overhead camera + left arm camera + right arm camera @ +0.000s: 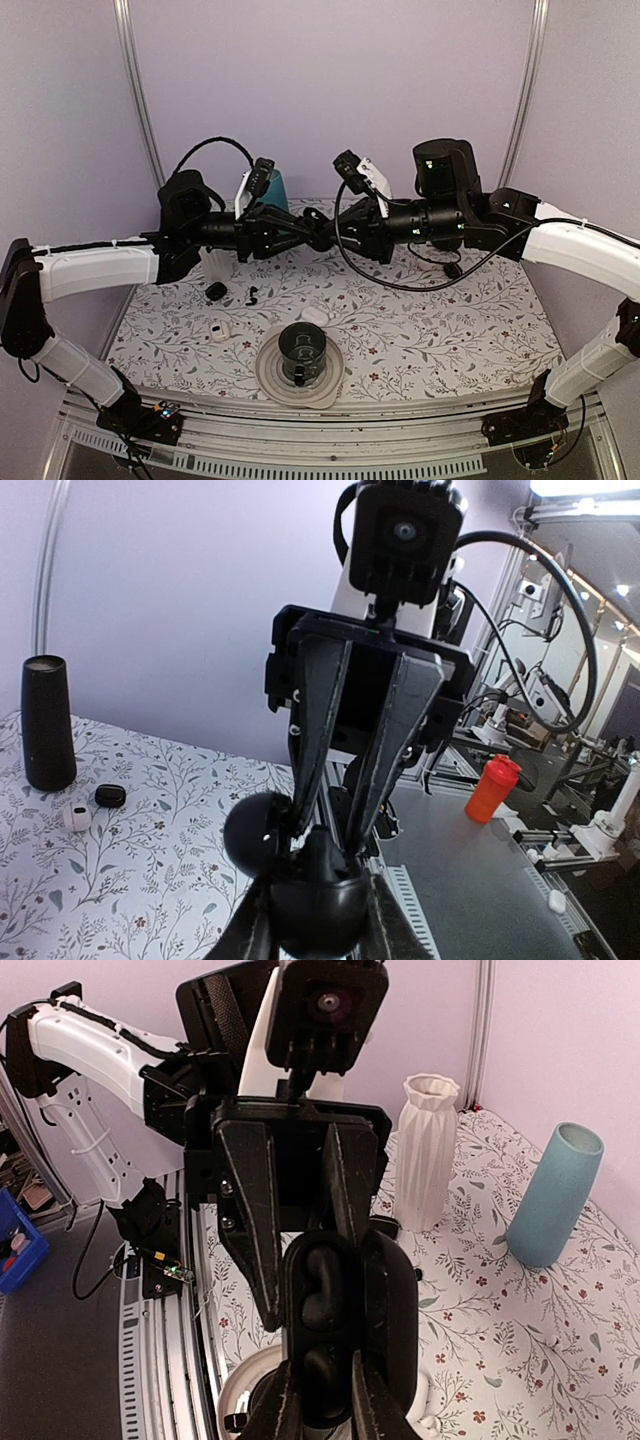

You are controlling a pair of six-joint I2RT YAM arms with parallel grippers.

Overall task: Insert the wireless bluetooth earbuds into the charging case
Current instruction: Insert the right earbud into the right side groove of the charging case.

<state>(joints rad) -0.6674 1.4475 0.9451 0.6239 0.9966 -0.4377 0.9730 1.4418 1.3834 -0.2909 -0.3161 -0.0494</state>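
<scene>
Only the right wrist view looks into the open charging case (395, 1305): a glossy black earbud (318, 1285) sits inside, the case itself pinched by the right fingers (392, 730), which are nearly pressed together. The left fingers (250, 1230) clamp the case in mid-air above the table (450, 330). From above, the arms hide all this; another earbud (252, 295) lies beside a black pod (216, 291), near a cup (301, 348) on a plate (270, 375)

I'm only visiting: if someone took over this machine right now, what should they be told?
Left end effector and right end effector: both meet in mid-air, closed on the open charging case.
Earbuds: one tiny hooked black earbud lies on the table; dark shapes fill the case, seated or not I cannot tell.
Done: case open. Still to do: fetch that earbud, insert it.
</scene>
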